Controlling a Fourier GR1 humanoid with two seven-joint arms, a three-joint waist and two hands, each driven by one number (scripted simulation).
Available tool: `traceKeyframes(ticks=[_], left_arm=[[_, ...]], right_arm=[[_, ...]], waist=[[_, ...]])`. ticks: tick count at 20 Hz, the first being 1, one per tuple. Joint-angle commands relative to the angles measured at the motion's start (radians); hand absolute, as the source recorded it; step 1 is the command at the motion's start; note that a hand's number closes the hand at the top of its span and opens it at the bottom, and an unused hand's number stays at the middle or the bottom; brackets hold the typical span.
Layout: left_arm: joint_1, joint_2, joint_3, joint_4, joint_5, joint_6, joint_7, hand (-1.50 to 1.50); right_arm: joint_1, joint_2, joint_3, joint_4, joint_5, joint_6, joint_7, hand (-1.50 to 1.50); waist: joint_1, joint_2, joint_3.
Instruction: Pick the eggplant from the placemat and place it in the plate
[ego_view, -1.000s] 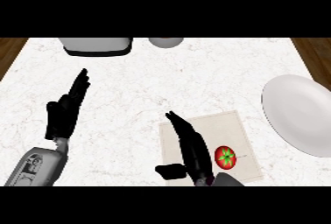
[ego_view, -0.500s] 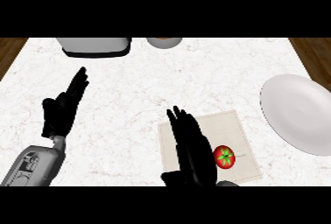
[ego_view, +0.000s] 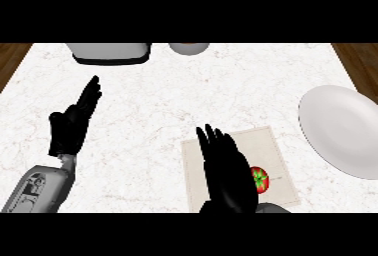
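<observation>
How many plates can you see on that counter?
1: a white plate at the counter's right edge, to the right of the placemat. It runs partly out of view there, and nothing lies on the part that shows.

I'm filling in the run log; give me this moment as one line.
right hand open over placemat | red-green item beside it, ungrasped | plate bare | left hand open, resting

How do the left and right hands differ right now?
The left hand stands over bare counter, away from any object; the right hand lies over the placemat, beside the red, green-topped item. The left hand's grey forearm shows; the right's is mostly cut off. Both are open, fingers straight.
</observation>
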Motion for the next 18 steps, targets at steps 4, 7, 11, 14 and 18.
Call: traceKeyframes(ticks=[4,7,11,14,18], left_arm=[[0.046,-0.006,-0.003,-0.031,-0.015,-0.005,-0.023,0.0],[0.033,0.015,0.031,-0.004,0.008,-0.04,-0.031,0.0],[0.029,-0.015,0.014,-0.03,-0.015,-0.019,-0.005,0.0],[0.013,-0.013,0.021,-0.027,-0.007,-0.031,0.009,0.0],[-0.024,-0.045,0.004,-0.019,-0.037,-0.01,0.039,0.0]], right_arm=[[0.018,0.066,-0.018,-0.005,-0.053,0.176,0.237,-1.5],[-0.006,0.059,-0.076,-0.01,-0.094,0.228,0.236,-1.5],[0.024,0.053,-0.093,0.082,-0.091,0.229,0.15,-1.5],[0.03,0.049,-0.082,0.168,-0.083,0.25,0.134,-1.5],[0.078,0.054,-0.083,0.173,-0.084,0.264,0.116,-1.5]], waist=[[0.013,0.001,0.001],[0.01,0.003,0.001],[0.013,0.004,0.002],[0.014,0.006,0.002],[0.007,0.005,0.002]])
